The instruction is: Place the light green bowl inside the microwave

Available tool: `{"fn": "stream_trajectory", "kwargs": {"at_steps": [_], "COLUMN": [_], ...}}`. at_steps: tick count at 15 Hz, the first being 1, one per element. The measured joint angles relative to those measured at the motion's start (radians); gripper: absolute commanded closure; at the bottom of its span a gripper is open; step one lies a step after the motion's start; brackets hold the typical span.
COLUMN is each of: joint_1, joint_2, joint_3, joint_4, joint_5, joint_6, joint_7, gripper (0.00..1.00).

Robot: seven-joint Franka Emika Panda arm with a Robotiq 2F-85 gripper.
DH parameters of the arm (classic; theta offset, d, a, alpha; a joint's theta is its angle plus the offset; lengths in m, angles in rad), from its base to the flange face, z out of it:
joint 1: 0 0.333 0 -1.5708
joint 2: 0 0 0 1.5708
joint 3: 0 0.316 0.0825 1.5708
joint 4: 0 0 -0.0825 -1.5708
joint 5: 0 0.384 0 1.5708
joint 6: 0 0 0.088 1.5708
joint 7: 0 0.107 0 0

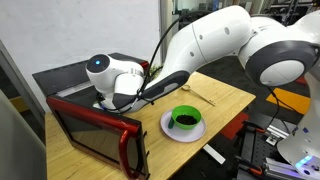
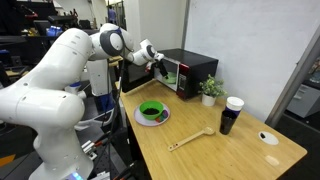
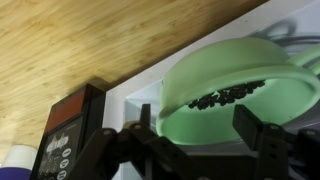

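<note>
Both fingers of the end effector stand wide apart in the wrist view, with nothing clamped between them. The bowl sits just beyond them on the white floor of the microwave. It has dark specks along its inner wall, and I see no finger touching it. In the first exterior view the arm reaches through the open front of the microwave, so the end effector itself is hidden there.

By my reading the bowl is placed, and the step in hand is to get out cleanly.

- Keep the fingers as wide as they are. Narrowing them here could nip the rim and drag the bowl along.
- Draw back along the line of the arm, out through the opening, with no sideways swing. The control panel is close on one side in the wrist view.
- Mind the door, which hangs open at the front edge of the desk. Lift the wrist only once it is past the opening.
- Watch the bowl as the fingers clear it. It looks tilted in the wrist view, and I cannot tell whether that is the camera's angle or a true lean. A light plastic bowl will skate at a small nudge.

The green bowl on its plate stands well apart from the microwave and needs no attention.
</note>
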Motion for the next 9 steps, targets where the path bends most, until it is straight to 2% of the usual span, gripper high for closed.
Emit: {"fn": "stream_trajectory", "kwargs": {"at_steps": [3, 9], "joint_1": [0.027, 0.093], "joint_2": [-0.004, -0.048], "joint_3": [-0.025, -0.066], "joint_4": [-0.018, -0.118], "joint_5": [-0.018, -0.046], "joint_6": [0.0, 0.0], "joint_7": [0.009, 0.032], "gripper": [0.08, 0.1]}}
